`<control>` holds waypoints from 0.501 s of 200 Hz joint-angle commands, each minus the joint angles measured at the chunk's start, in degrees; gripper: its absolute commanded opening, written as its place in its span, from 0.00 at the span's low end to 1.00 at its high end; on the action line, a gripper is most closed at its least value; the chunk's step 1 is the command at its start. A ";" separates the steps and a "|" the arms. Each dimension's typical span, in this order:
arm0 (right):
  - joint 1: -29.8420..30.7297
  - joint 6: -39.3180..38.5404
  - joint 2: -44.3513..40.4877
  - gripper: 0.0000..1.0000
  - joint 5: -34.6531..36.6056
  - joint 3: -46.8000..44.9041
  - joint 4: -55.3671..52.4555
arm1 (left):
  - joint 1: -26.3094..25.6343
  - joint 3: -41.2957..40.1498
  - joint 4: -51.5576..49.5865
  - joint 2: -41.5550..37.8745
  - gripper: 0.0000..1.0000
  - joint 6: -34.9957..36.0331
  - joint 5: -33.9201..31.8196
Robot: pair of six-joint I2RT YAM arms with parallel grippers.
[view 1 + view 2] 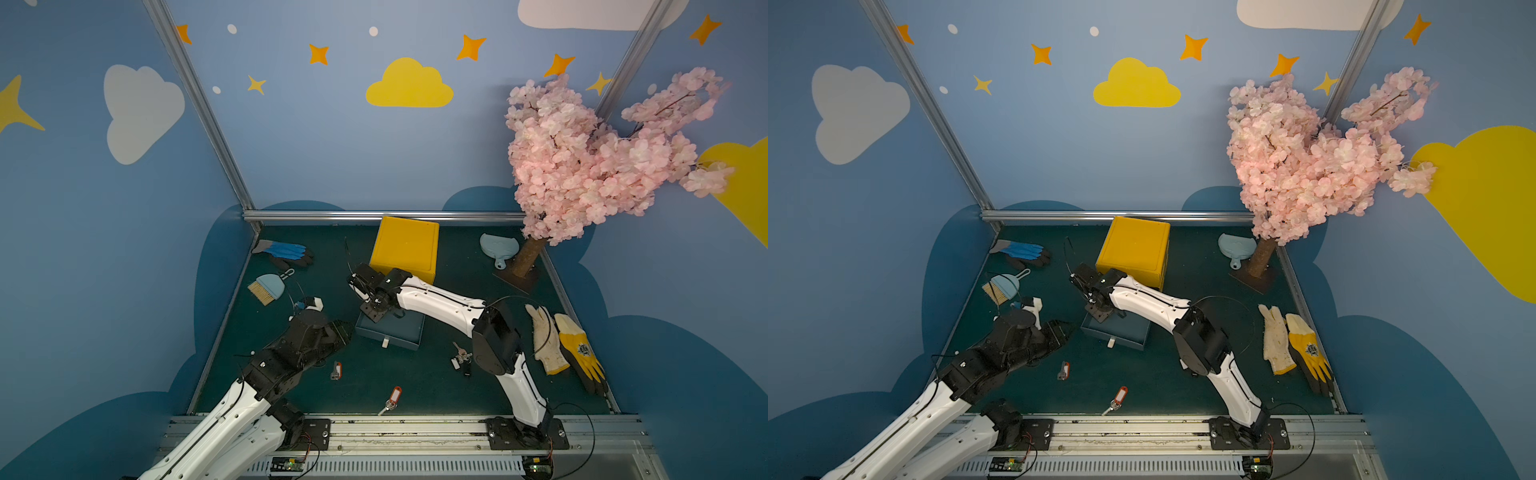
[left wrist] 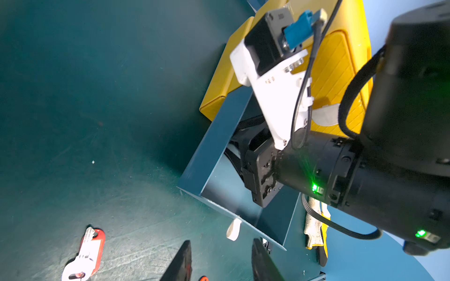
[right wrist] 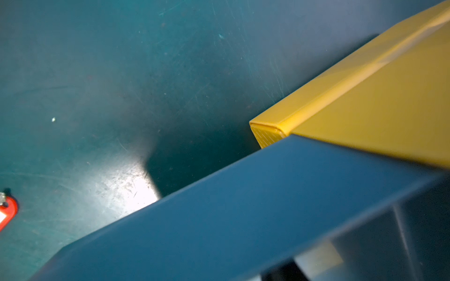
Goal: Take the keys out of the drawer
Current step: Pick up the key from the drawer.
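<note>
Three sets of keys lie out on the surface [image 1: 415, 386], towards its near edge. They are one red-tagged key [image 1: 336, 370], a second red-tagged key [image 1: 394, 397] closer to that edge, and a black-and-white bunch [image 1: 460, 359] beside the right arm. The blue drawer [image 1: 386, 334] stands pulled out in the middle of the surface, in front of the yellow cabinet [image 1: 405, 245].

The right gripper [image 1: 374, 311] reaches down inside the drawer. I cannot tell whether its fingers are apart, together or clamped on something, because the drawer wall hides them. The left gripper [image 2: 220, 248] hovers just beside the drawer's front corner with its fingers [image 2: 181, 262] apart and nothing between them.

The main risk looks to be a blind grasp. The right fingers could close on the drawer wall or floor instead of a key, and lifting would then drag or tilt the drawer. A key pinched only by its tag might swing, catch the rim and drop back in. The two arms are also close together, so a sideways move by either could knock the other.

The drawer floor under the right gripper is hidden in every view, so it is unclear whether any key remains inside. The right wrist view shows only blurred drawer wall, the cabinet and a sliver of red tag. In one top view the right arm covers the bunch.
</note>
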 commanded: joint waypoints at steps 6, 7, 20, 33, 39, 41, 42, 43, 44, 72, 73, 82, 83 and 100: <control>-0.63 1.07 -1.19 0.26 -0.69 -2.56 -2.62 | -0.13 -0.60 -1.36 -0.69 0.42 -0.11 -0.96; -0.63 1.07 -1.25 0.25 -0.65 -2.58 -2.62 | -0.14 -0.60 -1.40 -0.70 0.42 -0.11 -0.98; -0.67 1.29 -2.12 0.19 -0.30 -2.87 -2.69 | -0.11 -0.54 -1.22 -0.70 0.42 -0.06 -1.15; -0.80 1.52 -2.89 0.14 -0.27 -2.86 -2.80 | -0.12 -0.45 -1.10 -0.62 0.42 0.05 -1.26; -0.81 1.58 -3.25 0.13 -0.32 -2.81 -2.79 | -0.11 -0.44 -1.06 -0.54 0.42 -0.02 -1.31; -0.87 1.60 -3.35 0.13 -0.41 -2.79 -2.75 | -0.12 -0.45 -1.01 -0.53 0.42 -0.02 -1.35; -0.88 1.60 -3.42 0.13 -0.38 -2.79 -2.77 | -0.13 -0.44 -0.96 -0.53 0.42 -0.02 -1.35; -0.88 1.65 -3.46 0.12 -0.37 -2.79 -2.78 | -0.14 -0.48 -0.98 -0.53 0.42 0.03 -1.36; -0.89 1.63 -3.48 0.12 -0.36 -2.79 -2.79 | -0.10 -0.45 -0.94 -0.53 0.42 0.00 -1.36; -0.87 1.78 -4.63 0.08 -0.35 -2.36 -2.82 | -0.14 -0.25 -0.56 -0.29 0.42 -0.02 -1.44; -0.88 1.74 -4.64 0.07 -0.35 -2.35 -2.85 | -0.19 -0.25 -0.60 -0.28 0.42 -0.02 -1.44; -0.89 1.87 -4.89 0.06 -0.36 -2.26 -2.84 | -0.17 -0.21 -0.50 -0.25 0.42 -0.02 -1.45; -0.93 1.87 -4.90 0.06 -0.40 -2.26 -2.78 | -0.16 -0.19 -0.48 -0.26 0.42 -0.02 -1.45; -0.89 1.90 -5.62 0.00 -0.60 -2.24 -2.79 | -0.18 -0.21 -0.49 -0.19 0.42 -0.01 -1.45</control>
